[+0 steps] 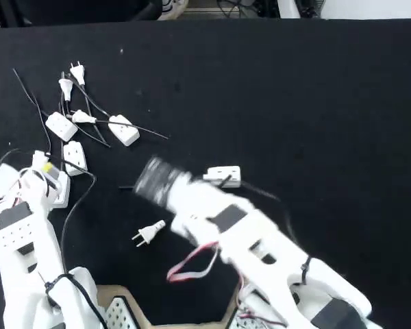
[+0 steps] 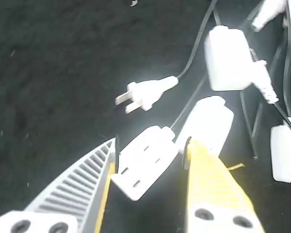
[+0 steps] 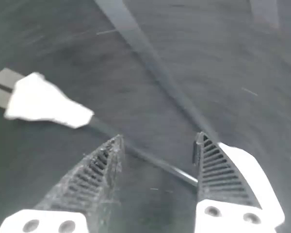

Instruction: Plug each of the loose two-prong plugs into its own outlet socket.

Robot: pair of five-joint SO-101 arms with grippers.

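Seemingly most plugs lie unplugged: right fingers (image 3: 94, 179) gape empty astride the cord (image 3: 160, 162) of one plug (image 3: 43, 104); left fingers (image 2: 208, 179), open, straddle a socket (image 2: 145, 167).

loose plug (image 1: 148, 234) front-left of lone socket (image 1: 224, 175), other sockets (image 1: 122, 129) far left

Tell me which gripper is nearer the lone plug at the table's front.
Right. The right gripper hovers just beyond the plug; the left gripper sits farther off over a socket.

Matt black cloth table (image 1: 294, 103), glossy plastic plug (image 1: 149, 234)
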